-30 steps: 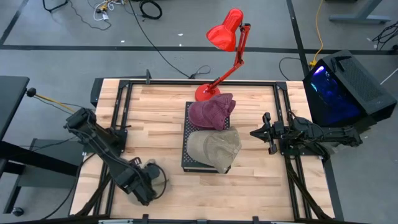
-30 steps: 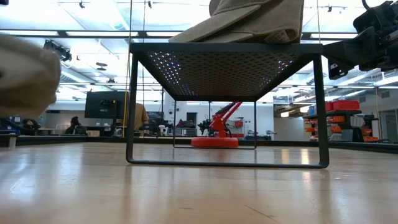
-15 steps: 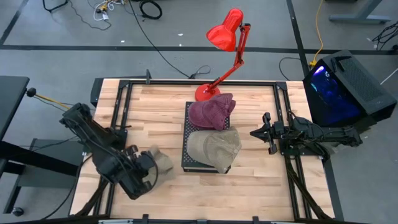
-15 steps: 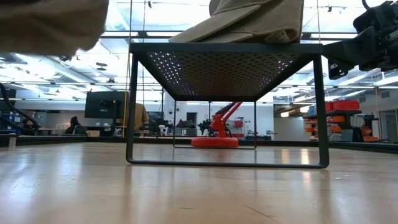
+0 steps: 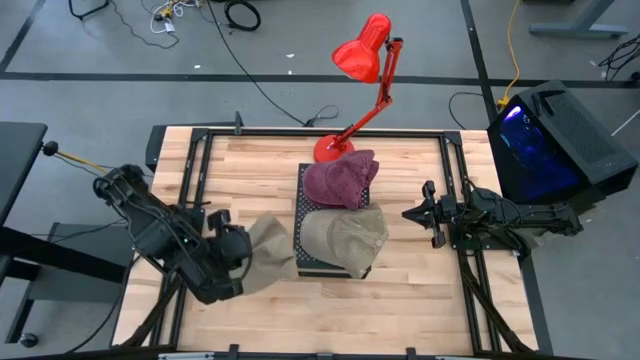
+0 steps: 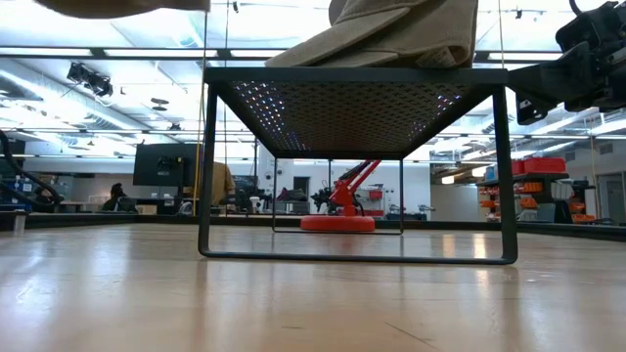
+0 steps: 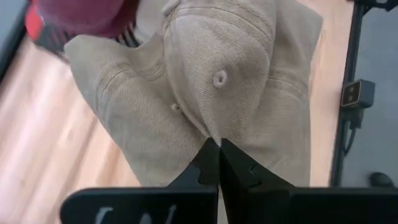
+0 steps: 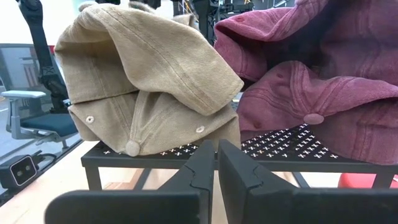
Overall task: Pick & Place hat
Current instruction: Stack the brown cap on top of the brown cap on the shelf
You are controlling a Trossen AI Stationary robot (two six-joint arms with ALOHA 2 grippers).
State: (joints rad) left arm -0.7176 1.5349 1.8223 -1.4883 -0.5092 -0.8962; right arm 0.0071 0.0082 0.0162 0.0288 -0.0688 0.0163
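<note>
**Three caps, one aloft**

We see a tan hat (image 5: 268,255) pinched in the left gripper (image 7: 218,163) just beside the black mesh stand's (image 5: 298,262) left edge, clear of the table. On the stand, another tan hat (image 5: 345,238) lies crumpled at the near end, touching a maroon hat (image 5: 341,180) behind it.
</note>
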